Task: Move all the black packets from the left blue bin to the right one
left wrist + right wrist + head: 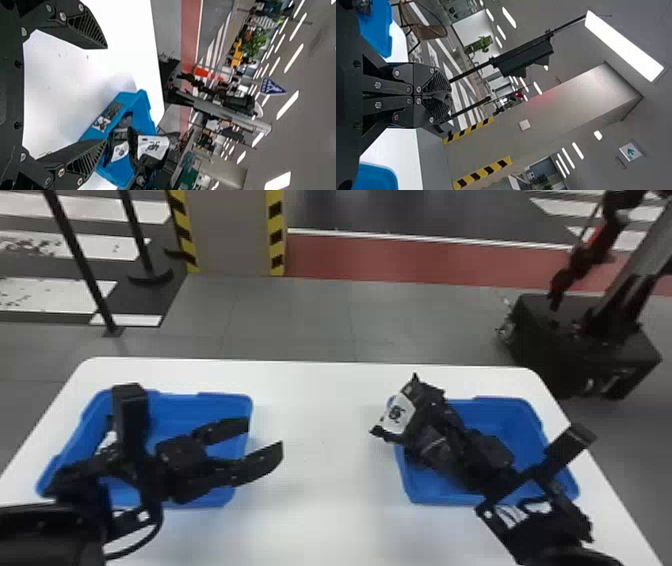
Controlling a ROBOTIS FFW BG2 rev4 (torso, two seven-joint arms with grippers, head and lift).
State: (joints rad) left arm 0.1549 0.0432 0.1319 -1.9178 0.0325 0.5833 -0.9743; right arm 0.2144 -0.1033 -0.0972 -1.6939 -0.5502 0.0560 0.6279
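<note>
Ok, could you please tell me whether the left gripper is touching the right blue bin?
Apart: the head view shows white table between the left gripper and the right blue bin.

You have a smooth white tabletop with a faint sheen. Toward its left edge, your left blue bin looks like smooth plastic; toward its right, so does your right blue bin. Your black packets look crinkled, like plastic film.

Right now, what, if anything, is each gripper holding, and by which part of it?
The left gripper is open and empty, and the right gripper is shut with a black packet between its fingers.
</note>
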